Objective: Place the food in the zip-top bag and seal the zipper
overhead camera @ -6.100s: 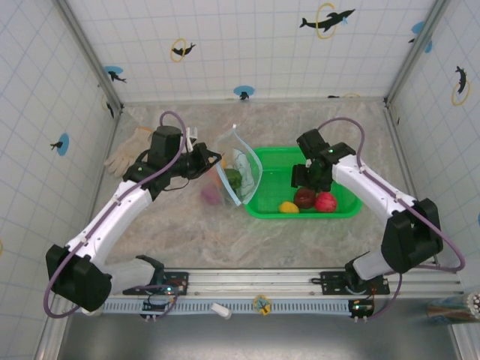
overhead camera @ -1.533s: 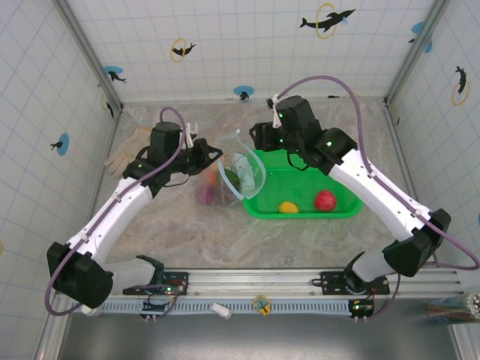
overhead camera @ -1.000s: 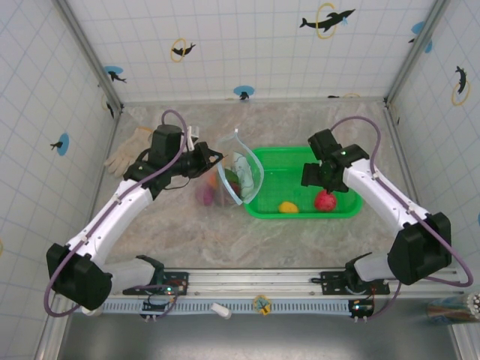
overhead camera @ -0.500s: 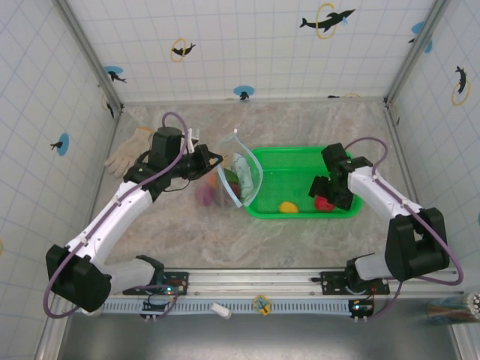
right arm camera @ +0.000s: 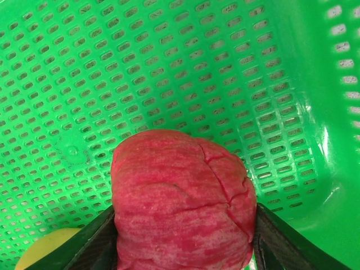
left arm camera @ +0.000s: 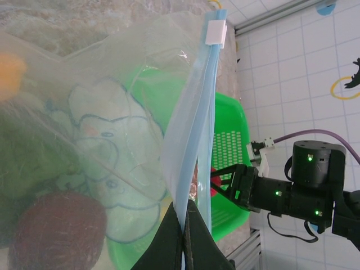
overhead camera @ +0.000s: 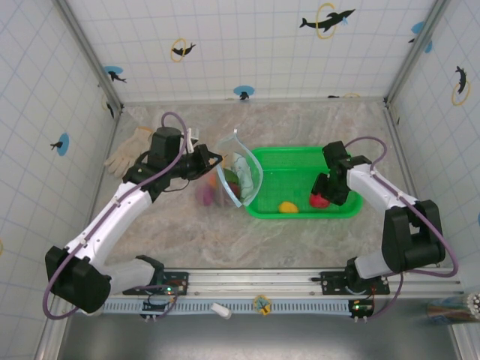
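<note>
Close in, right gripper (right arm camera: 183,225): fingers (right arm camera: 90,247) touch both flanks of red fruit (right arm camera: 183,191), which sits on green basket (right arm camera: 169,73) floor, side wall just beside. Top view adds layout: right gripper (overhead camera: 324,196) in basket's right half, yellow fruit (overhead camera: 288,207) near, bare floor beyond. Left gripper (left arm camera: 183,225) clamped tight on zipper (left arm camera: 197,124), zip-top bag (left arm camera: 112,140) hanging mouth-up against basket's left rim, food (left arm camera: 56,230) inside. Bare tabletop (overhead camera: 300,240) along near side.

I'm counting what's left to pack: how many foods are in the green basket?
2: a red one gripped by the right hand, and a yellow one by the basket's near wall. The bag may hide more.
</note>
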`<move>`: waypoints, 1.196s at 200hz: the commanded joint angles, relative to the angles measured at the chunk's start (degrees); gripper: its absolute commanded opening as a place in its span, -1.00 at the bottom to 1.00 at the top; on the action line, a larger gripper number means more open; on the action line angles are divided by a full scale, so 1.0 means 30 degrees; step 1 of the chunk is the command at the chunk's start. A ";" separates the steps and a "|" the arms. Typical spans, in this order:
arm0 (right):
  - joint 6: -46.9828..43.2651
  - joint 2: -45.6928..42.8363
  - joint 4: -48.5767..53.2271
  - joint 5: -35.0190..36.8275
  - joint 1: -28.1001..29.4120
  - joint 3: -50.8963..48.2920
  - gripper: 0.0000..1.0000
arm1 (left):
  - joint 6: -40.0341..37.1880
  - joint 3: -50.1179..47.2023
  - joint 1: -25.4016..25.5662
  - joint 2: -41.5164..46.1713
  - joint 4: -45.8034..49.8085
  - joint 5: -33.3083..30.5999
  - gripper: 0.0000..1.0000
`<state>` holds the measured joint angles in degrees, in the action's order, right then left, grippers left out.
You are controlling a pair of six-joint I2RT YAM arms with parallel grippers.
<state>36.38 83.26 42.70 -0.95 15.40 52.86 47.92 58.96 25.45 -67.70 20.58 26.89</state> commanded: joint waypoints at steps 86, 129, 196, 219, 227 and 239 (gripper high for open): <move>-0.2065 -0.1329 0.0370 -0.2997 0.0654 0.8349 0.09 | -0.0301 0.0285 0.0071 -0.0124 0.0173 0.0128 -1.00; -0.2984 -0.1328 -0.1139 -0.4189 0.2362 1.0162 0.09 | -0.0212 0.0269 0.0082 -0.0311 -0.0189 0.0465 -1.00; -0.5123 -0.0864 -0.2311 -0.5559 0.6022 1.0827 0.10 | -0.0183 0.0298 0.0078 -0.0321 -0.0230 0.0584 -1.00; -0.5750 -0.0238 -0.2098 -0.5346 0.7574 1.0984 0.10 | -0.0183 0.0400 0.0072 -0.0317 -0.0196 0.0645 -1.00; -0.5949 0.0167 -0.1830 -0.4917 0.8094 1.1255 0.10 | -0.0183 0.0441 0.0093 -0.0314 -0.0200 0.0644 -1.00; -0.6148 0.0833 -0.1527 -0.4365 0.8838 1.1672 0.10 | -0.0183 0.0446 0.0096 -0.0314 -0.0224 0.0673 -1.00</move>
<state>21.17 82.21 37.56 -16.08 38.50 83.74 47.83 58.96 25.45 -68.36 20.51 27.90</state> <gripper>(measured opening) 0.551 0.042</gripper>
